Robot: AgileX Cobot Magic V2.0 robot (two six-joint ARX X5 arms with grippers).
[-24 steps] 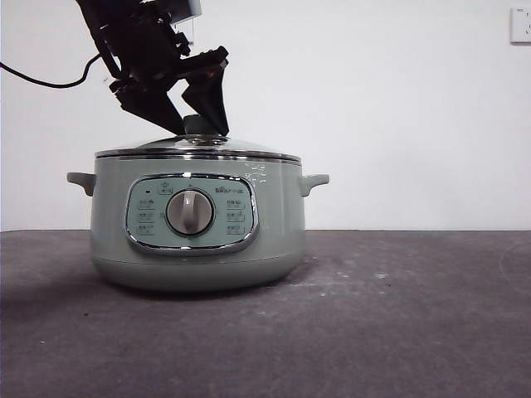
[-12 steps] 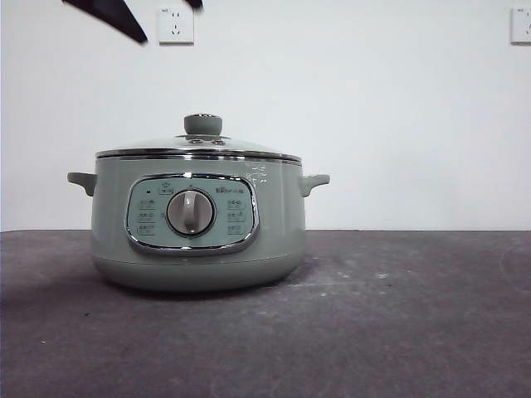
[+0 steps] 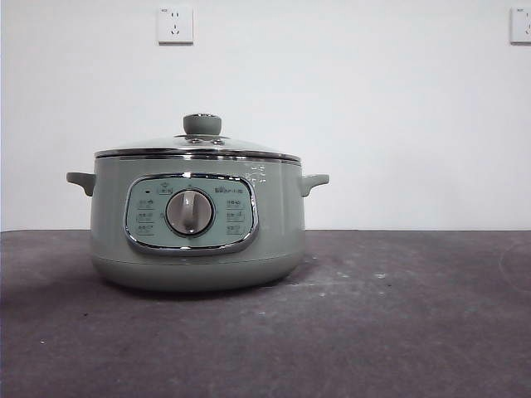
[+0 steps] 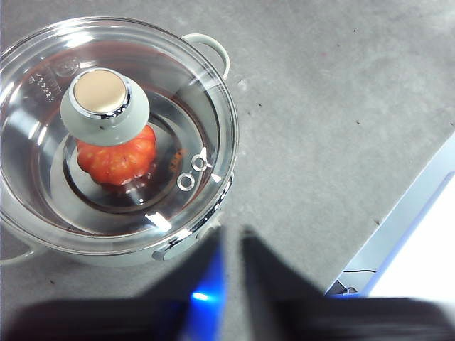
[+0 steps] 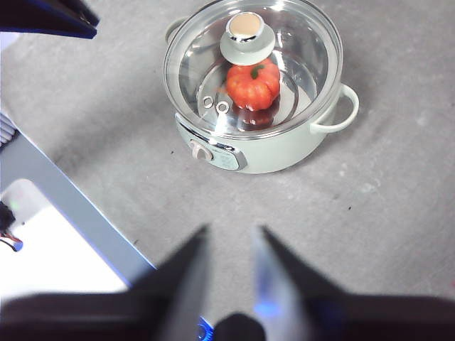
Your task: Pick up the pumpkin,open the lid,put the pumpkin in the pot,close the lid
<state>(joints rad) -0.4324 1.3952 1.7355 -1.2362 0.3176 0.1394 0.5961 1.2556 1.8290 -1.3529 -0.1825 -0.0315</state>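
The pale green pot (image 3: pixel 195 249) stands on the dark table with the glass lid (image 3: pixel 199 148) seated on it, knob (image 3: pixel 202 124) on top. Both wrist views show the orange pumpkin (image 4: pixel 117 160) inside the pot under the lid (image 4: pixel 188 106); in the right wrist view the pumpkin (image 5: pixel 252 85) sits beneath the lid (image 5: pixel 306 50) of the pot (image 5: pixel 284 153). My left gripper (image 4: pixel 231 238) hangs high above the table beside the pot, jaws slightly apart and empty. My right gripper (image 5: pixel 231 231) is high and off to the side, nearly closed and empty. Neither gripper shows in the front view.
Two wall sockets (image 3: pixel 175 25) (image 3: pixel 520 25) are on the white wall behind. The table's edge (image 4: pixel 405 213) (image 5: pixel 64 192) shows in both wrist views. A dark part of the left arm (image 5: pixel 50 18) is at a corner of the right wrist view.
The gripper that was at the lid's knob has let go, risen and left the front view. The lid stays on the pot.
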